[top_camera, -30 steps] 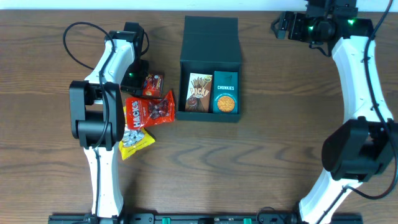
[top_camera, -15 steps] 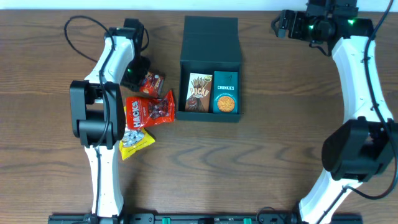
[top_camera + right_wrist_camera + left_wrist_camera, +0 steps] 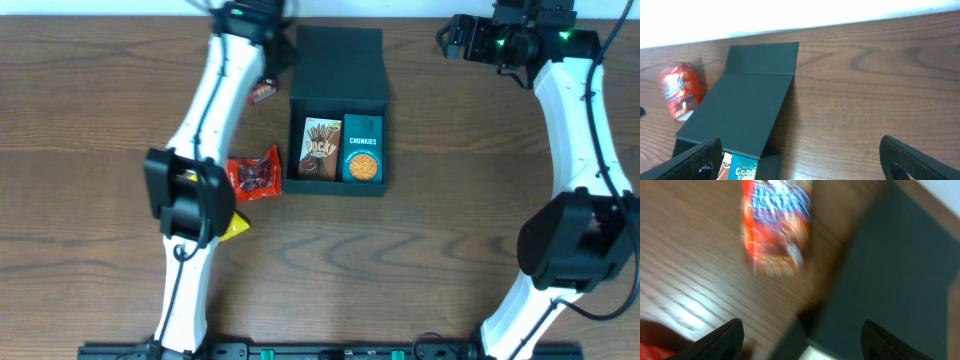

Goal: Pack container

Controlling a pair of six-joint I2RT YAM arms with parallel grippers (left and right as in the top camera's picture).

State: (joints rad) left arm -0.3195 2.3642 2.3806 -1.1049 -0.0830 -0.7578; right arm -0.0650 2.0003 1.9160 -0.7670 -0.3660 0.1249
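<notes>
The dark teal container (image 3: pixel 337 60) stands open at the table's back middle, its lid laid back. It also shows in the left wrist view (image 3: pixel 890 270) and the right wrist view (image 3: pixel 750 100). Inside stand a brown Pocky box (image 3: pixel 322 148) and a teal Chunkies carton (image 3: pixel 362 148). A small red snack pack (image 3: pixel 265 92) is in the air left of the lid hinge, blurred in the left wrist view (image 3: pixel 777 225); it also shows in the right wrist view (image 3: pixel 682 92). My left gripper (image 3: pixel 262 20) (image 3: pixel 802 325) is open and empty, raised above the container's left side. My right gripper (image 3: pixel 450 40) (image 3: pixel 800 145) is open and empty at the back right.
A red snack bag (image 3: pixel 255 175) lies left of the container's front. A yellow pack (image 3: pixel 238 227) peeks out from under the left arm, which hides the other packs there. The table's back edge runs close behind the lid.
My left arm has risen and swung from the snack pile to the back beside the lid. The small red pack has moved up and right, from beside the red bag to beside the lid.
</notes>
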